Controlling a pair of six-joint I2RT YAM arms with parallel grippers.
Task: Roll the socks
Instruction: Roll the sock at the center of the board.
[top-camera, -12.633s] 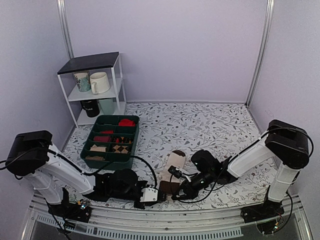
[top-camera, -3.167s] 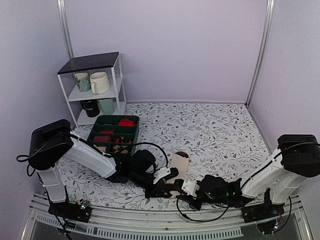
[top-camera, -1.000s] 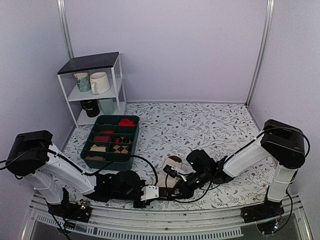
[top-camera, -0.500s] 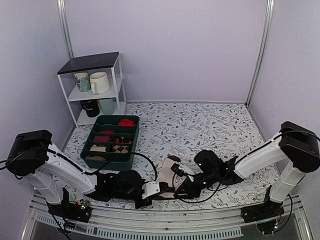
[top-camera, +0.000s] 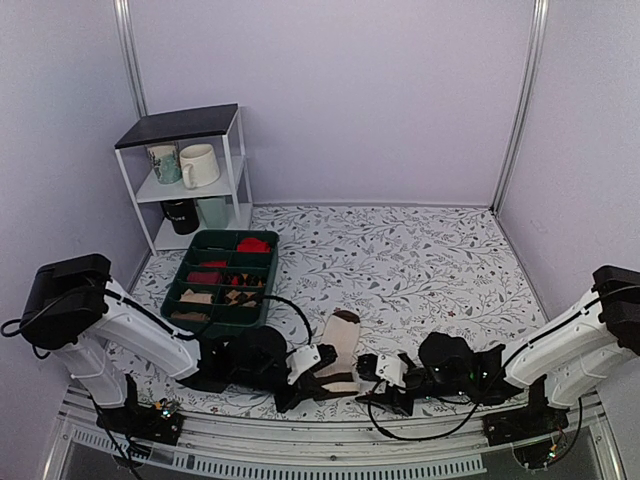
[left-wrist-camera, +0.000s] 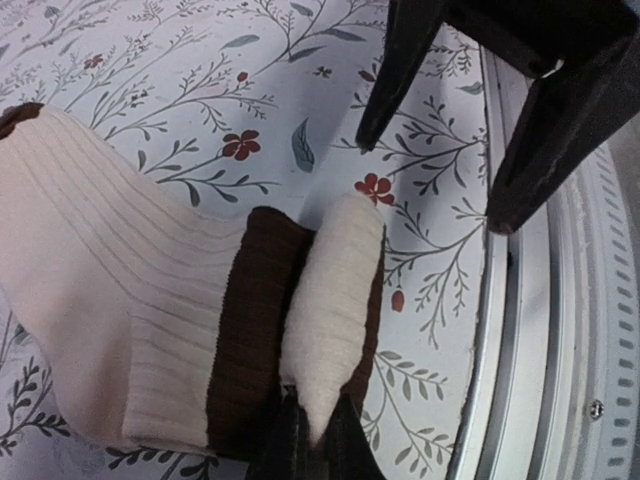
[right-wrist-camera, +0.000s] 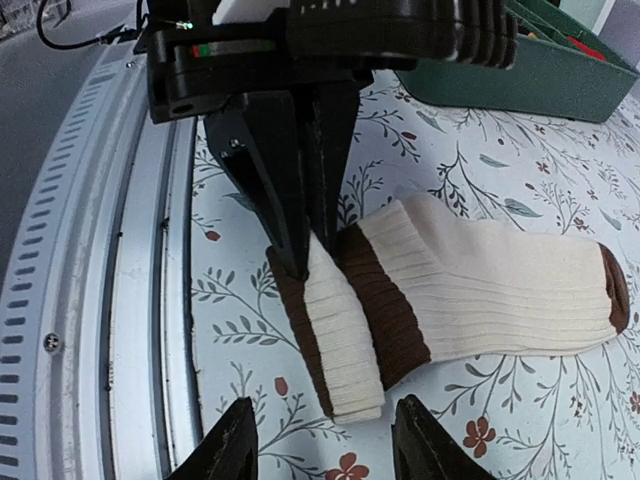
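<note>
1. Okay: left end effector (right-wrist-camera: 303, 255) is clenched, its black fingers pinching the folded-over near end of the long cream ribbed fabric socks with dark brown bands (right-wrist-camera: 470, 280).
2. Socks lie flat on the white floral-print desk (top-camera: 400, 260), close to its near edge and between the two end effectors. The dark brown tip points toward the back. Only the near end is turned over, one short fold sitting on a brown band.
3. Right end effector (right-wrist-camera: 325, 445) is released, jaws spread and holding nothing. It sits low over the desk just beside the folded end, not touching it, and faces the left end effector.
4. Ridged silver metal rail (right-wrist-camera: 130, 250) runs along the desk's near edge, right next to the fold.
5. Dark green plastic compartment tray (top-camera: 215, 320) stands to the left behind the left arm, apart from the socks.
6. White wire shelf rack with a black top (top-camera: 180, 125) is in the back left corner and holds mugs.
</note>
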